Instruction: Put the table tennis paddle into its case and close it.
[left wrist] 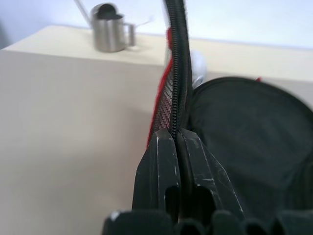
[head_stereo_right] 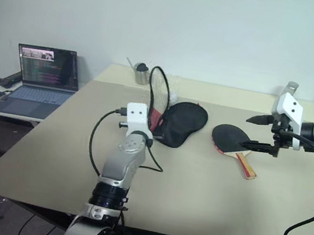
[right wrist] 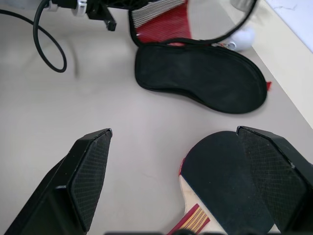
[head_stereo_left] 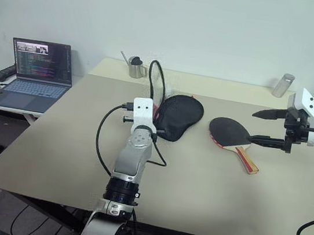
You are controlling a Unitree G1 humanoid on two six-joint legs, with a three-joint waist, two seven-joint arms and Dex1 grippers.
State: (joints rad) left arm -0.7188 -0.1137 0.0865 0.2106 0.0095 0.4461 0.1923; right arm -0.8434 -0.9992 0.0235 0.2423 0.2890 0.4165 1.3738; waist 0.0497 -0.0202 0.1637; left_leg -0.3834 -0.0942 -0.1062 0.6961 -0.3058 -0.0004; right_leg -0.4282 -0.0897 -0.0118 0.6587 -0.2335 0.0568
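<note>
The case [head_stereo_left: 179, 116] lies open at the table's middle, its black lower half flat. Its upper flap [head_stereo_left: 155, 85], with a red panel and black zip rim, stands upright. My left gripper [left wrist: 175, 139] is shut on that zip rim at the flap's near edge. The table tennis paddle [head_stereo_left: 228, 130] lies flat to the right of the case, black face up, with its striped handle [head_stereo_left: 247, 160] pointing toward the near right. My right gripper [head_stereo_left: 268, 128] hovers open high above the table, to the right of the paddle, with nothing between its fingers; in the right wrist view the paddle [right wrist: 225, 171] sits under one finger.
A metal jug [head_stereo_left: 136, 66] stands at the back behind the case, and a metal canister [head_stereo_left: 284, 85] at the back right. An open laptop [head_stereo_left: 37, 71] sits on a side table to the left. A white ball [right wrist: 243, 36] rests by the case's far side.
</note>
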